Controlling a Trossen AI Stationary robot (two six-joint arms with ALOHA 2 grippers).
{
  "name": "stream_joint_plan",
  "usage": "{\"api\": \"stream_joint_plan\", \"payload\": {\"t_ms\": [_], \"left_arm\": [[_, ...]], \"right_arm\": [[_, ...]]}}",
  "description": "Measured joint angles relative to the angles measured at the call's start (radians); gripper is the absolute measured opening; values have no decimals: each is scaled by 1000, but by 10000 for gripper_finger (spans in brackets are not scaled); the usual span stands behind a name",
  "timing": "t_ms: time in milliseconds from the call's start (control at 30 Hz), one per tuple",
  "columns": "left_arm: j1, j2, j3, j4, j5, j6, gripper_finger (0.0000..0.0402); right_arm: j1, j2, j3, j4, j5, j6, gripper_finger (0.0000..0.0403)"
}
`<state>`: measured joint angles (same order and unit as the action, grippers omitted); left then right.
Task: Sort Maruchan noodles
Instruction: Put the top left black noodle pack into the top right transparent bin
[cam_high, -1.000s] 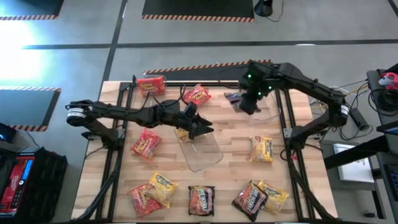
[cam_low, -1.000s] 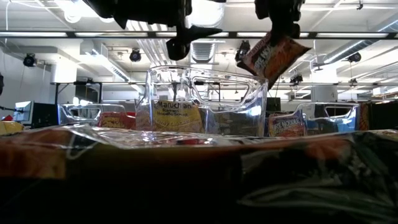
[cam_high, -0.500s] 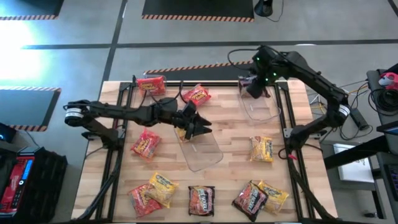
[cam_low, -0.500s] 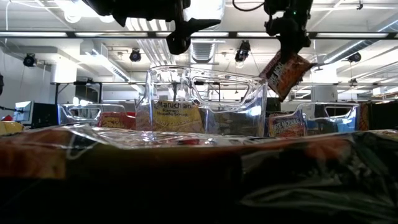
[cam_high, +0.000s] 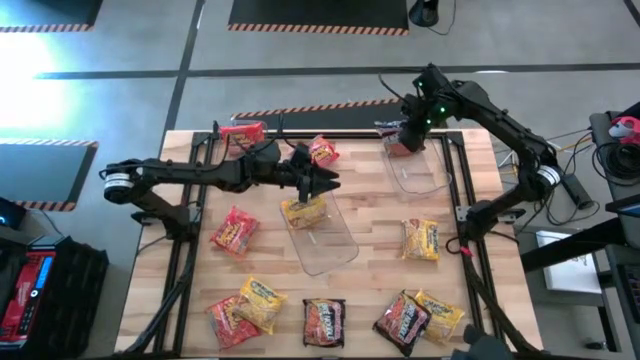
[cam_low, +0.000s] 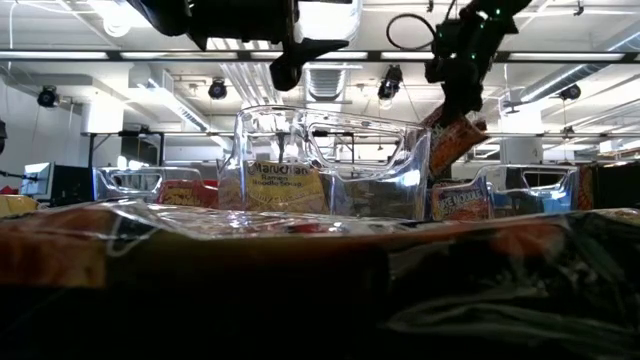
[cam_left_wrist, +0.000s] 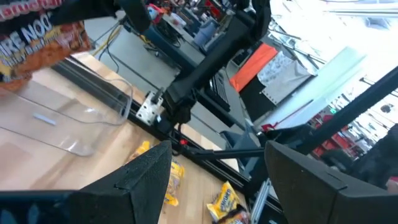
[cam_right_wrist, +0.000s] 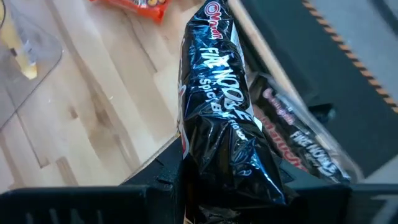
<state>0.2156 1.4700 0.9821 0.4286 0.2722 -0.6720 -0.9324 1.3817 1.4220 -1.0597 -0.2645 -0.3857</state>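
On the wooden table (cam_high: 380, 215), one yellow packet (cam_high: 304, 212) lies binned; right gripper (cam_high: 407, 140) clamps a dark packet (cam_right_wrist: 224, 134) at one o'clock; left gripper (cam_high: 325, 183) gapes empty; most packets remain unsorted.

In the low view a blurred packet (cam_low: 300, 270) close to the lens fills the foreground and hides the tabletop. The red packet (cam_high: 323, 150) beside the left gripper (cam_high: 325, 182) is partly covered by that arm.

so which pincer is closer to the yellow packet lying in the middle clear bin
Left. The left pincer hangs open high above the yellow packet; the right pincer is across the table, holding a dark packet over the far bin.
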Motion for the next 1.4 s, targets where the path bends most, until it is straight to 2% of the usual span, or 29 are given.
{"api": "stream_joint_plan", "payload": {"t_ms": [167,600,1067,1400], "left_arm": [[18,0,0,0,0,8,241],[52,0,0,-1,-1,8,241],[58,0,0,-2,-22,1,241],[60,0,0,-2,-30,1,241]], "right_arm": [[-53,29,-51,13,-75,-55,102],[-127,42,-194,196,-85,-90,102],[-138,41,-336,344,-87,-117,103],[-164,41,-359,407,-41,-90,119]]}}
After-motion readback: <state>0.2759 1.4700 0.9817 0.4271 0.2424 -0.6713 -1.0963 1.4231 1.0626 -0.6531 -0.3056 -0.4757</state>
